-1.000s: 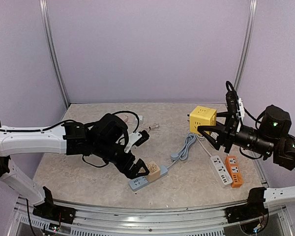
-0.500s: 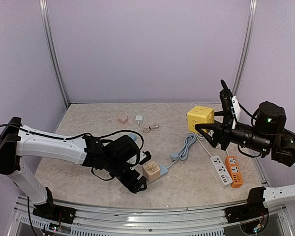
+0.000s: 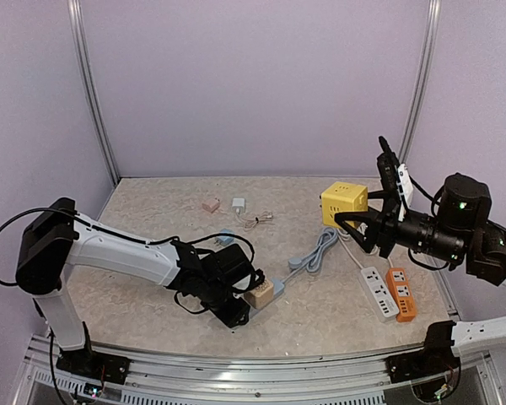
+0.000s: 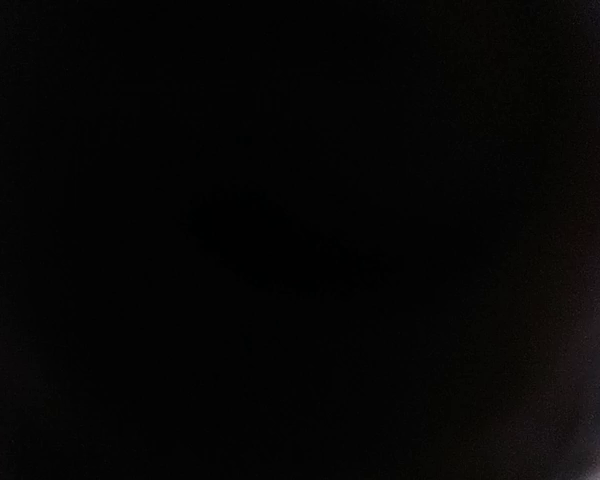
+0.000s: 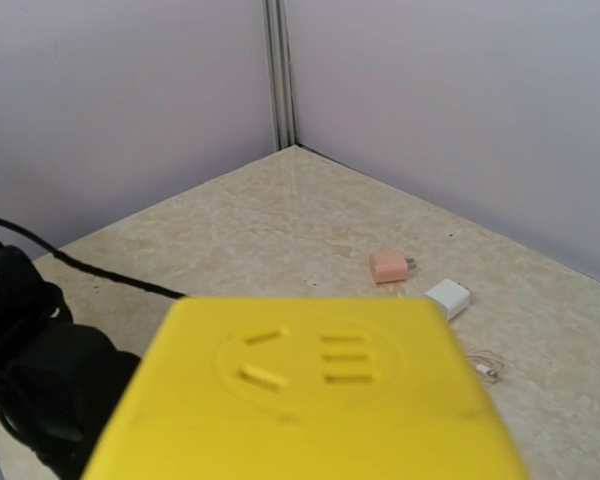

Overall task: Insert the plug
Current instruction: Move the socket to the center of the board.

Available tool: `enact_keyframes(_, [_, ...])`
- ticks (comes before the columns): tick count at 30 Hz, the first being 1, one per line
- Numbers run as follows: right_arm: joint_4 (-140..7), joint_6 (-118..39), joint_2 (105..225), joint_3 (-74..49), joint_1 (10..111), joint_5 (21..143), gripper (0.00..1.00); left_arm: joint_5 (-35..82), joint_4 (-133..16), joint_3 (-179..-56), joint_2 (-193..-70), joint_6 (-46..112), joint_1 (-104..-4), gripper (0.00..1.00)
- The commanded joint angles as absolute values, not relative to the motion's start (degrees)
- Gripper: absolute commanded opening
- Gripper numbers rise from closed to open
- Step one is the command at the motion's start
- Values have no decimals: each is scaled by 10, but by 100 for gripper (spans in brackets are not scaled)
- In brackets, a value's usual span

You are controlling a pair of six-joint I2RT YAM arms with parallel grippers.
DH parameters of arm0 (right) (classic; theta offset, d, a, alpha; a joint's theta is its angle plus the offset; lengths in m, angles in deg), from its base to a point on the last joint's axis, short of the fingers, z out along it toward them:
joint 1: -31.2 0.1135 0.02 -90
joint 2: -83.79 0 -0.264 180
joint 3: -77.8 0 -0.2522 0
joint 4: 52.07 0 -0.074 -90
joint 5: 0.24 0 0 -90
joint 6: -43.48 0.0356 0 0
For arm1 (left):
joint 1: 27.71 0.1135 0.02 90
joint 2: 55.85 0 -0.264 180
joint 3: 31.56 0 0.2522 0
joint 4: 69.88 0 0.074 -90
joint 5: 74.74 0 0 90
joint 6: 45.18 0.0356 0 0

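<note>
**Left arm.** Over the last second it has dropped almost straight down, low over the bench. The left gripper now sits on the near end of the blue power strip, covering the part that lay exposed a second ago. Its fingers were spread wide then and have been drawing in. From above the wrist body hides them, and the left wrist view is fully black, so I cannot tell how far they have closed or on what.

**Task item.** The beige plug block stands on the blue power strip, just beside the left gripper and about where it stood before. Whether its pins are fully home cannot be seen.

**Right arm.** After a small shift leftward it is hanging steady. The right gripper appears, from above, to have its fingers closed about the yellow socket cube. That cube fills the lower part of the right wrist view, socket face up.

**Other items.** The white power strip and the orange power strip lie side by side on the right, untouched.

**Assessment.** The left arm seems to be clamping or bracing the strip beside the plug, which suggests a seating or steadying step. Confirmation needs the left gripper clear of the strip.
</note>
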State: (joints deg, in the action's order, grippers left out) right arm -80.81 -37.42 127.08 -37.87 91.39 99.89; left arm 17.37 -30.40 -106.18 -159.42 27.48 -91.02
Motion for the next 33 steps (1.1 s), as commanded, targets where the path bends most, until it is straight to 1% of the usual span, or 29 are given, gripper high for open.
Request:
enact_keyframes(1, [-802, -376, 1271, -355, 910, 1004, 0, 136, -313, -1087, -1618, 253, -905, 34])
enact_keyframes(4, [-801, -377, 1273, -355, 909, 1009, 0, 121, -304, -1103, -1630, 234, -904, 23])
enact_keyframes(6, [-801, -376, 1277, -356, 909, 1014, 0, 112, -300, -1117, -1642, 223, -902, 20])
enact_keyframes(10, [-823, -371, 1294, -345, 906, 1033, 0, 83, -283, -1164, -1674, 197, -894, 16])
enact_keyframes(15, [-912, -360, 1354, -291, 886, 1038, 0, 80, -279, -1241, -1724, 192, -890, 17])
enact_keyframes(17, [-952, -356, 1388, -262, 877, 1034, 0, 85, -280, -1255, -1736, 198, -895, 24])
enact_keyframes(18, [-969, -356, 1400, -249, 873, 1029, 0, 86, -283, -1255, -1738, 200, -899, 30])
enact_keyframes(20, [-997, -357, 1422, -229, 868, 1012, 0, 87, -290, -1244, -1733, 198, -903, 48])
enact_keyframes(22, [-1021, -351, 1443, -203, 865, 998, 0, 87, -299, -1219, -1715, 190, -907, 62])
enact_keyframes(23, [-1031, -346, 1455, -192, 864, 995, 0, 86, -305, -1204, -1702, 184, -908, 72])
enact_keyframes(27, [-1067, -332, 1509, -154, 863, 967, 0, 83, -343, -1129, -1632, 161, -909, 94])
enact_keyframes(28, [-1072, -328, 1525, -147, 863, 958, 0, 80, -356, -1111, -1616, 157, -911, 98])
enact_keyframes(33, [-1099, -310, 1609, -101, 864, 920, 0, 56, -429, -1014, -1489, 160, -928, 99])
